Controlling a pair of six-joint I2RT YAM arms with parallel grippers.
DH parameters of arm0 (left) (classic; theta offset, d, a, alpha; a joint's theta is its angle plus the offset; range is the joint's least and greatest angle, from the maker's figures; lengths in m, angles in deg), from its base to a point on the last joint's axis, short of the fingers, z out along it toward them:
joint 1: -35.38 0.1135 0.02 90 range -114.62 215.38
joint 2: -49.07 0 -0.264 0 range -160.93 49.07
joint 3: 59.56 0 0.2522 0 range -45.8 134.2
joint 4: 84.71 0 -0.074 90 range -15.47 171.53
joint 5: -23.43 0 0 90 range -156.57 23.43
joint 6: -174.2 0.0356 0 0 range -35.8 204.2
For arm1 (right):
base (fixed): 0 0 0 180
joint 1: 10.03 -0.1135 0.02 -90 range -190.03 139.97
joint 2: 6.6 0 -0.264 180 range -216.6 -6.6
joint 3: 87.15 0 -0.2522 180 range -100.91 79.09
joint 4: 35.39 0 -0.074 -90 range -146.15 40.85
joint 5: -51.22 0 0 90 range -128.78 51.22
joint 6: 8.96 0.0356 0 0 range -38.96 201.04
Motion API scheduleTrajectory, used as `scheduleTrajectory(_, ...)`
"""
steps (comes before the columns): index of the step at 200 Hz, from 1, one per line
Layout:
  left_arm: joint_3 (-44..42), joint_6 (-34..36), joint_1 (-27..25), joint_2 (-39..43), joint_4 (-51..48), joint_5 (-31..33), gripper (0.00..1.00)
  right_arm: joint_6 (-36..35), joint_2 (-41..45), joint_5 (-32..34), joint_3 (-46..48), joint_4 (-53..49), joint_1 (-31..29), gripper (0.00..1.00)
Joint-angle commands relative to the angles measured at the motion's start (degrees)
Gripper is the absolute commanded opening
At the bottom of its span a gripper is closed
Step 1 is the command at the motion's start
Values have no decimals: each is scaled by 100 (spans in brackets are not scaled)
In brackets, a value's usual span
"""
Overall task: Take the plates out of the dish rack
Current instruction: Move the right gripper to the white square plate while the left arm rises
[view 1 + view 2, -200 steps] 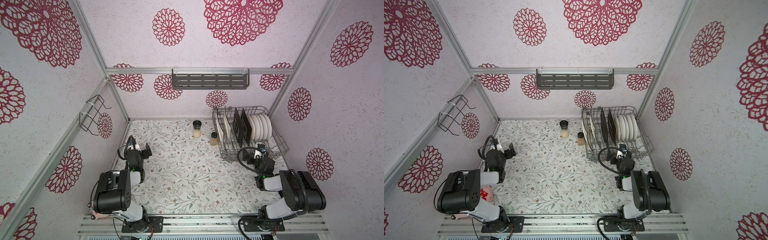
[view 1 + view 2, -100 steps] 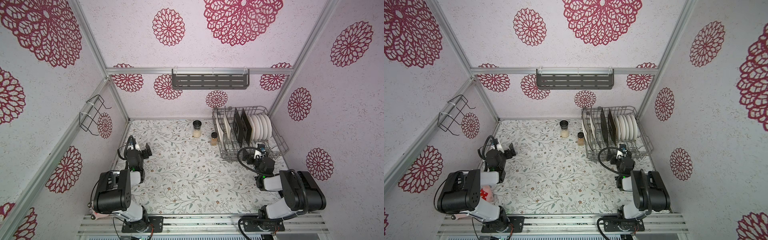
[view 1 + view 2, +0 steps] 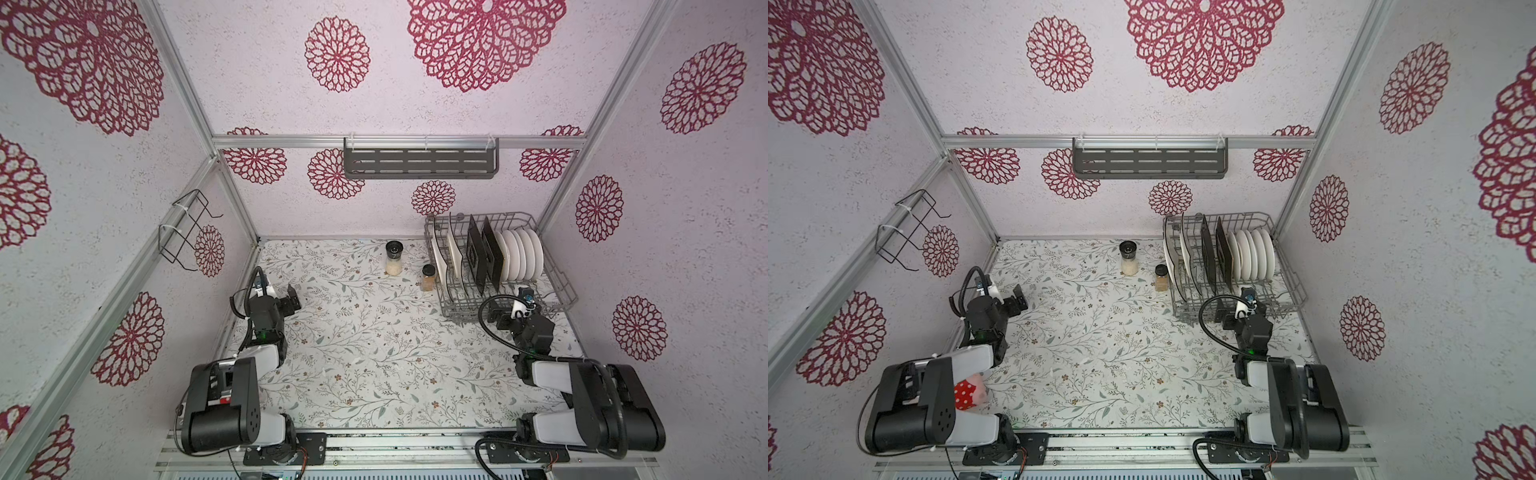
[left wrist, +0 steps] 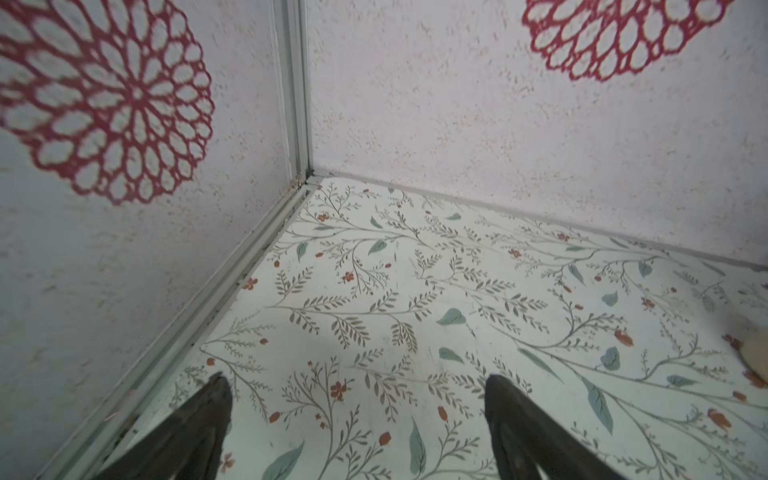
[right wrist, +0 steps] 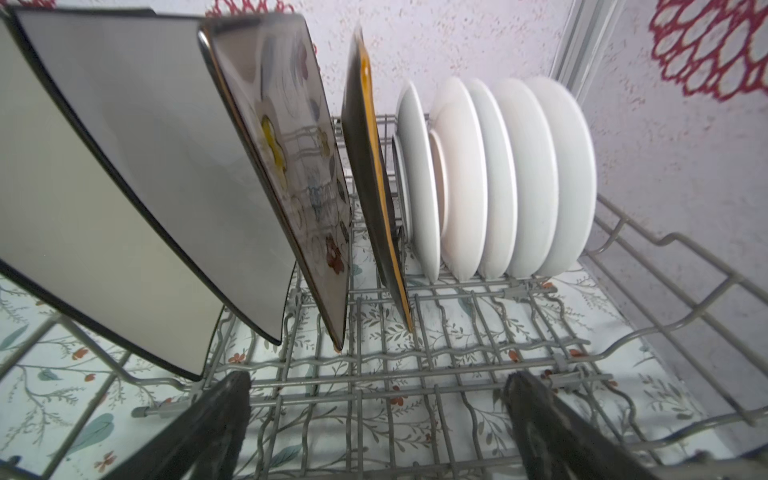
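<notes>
Floral tabletop (image 3: 374, 353), loaded dish rack (image 3: 559, 282) (untouched)

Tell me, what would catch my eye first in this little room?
Big crimson flower medallions cover the pale walls. In the far right corner, a grey wire dish rack holds upright plates: cream, black and a row of white ones. The right claw hangs open at its near edge.
</notes>
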Motion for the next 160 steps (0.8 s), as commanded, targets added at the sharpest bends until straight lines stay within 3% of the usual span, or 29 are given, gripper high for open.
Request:
scheduleTrajectory(1, 277, 120, -233, 575, -641, 190, 97, -67, 780, -124, -174, -859, 28, 99)
scheduleTrajectory(26, 751, 93, -564, 1049, -1291, 53, 97, -85, 1485, -431, -646, -2120, 20, 97)
scheduleTrajectory(80, 2009, 652, -1892, 1933, -3038, 138, 97, -120, 2939, -979, -1225, -4058, -289, 91)
scheduleTrajectory(121, 2069, 962, -2882, 2696, -3752, 371, 97, -264, 3199, -432, -1298, -4427, -1690, 89)
scheduleTrajectory(160, 2015, 957, -3129, 3357, -5022, 12, 97, -410, 3153, 206, -1162, -4346, -2936, 88)
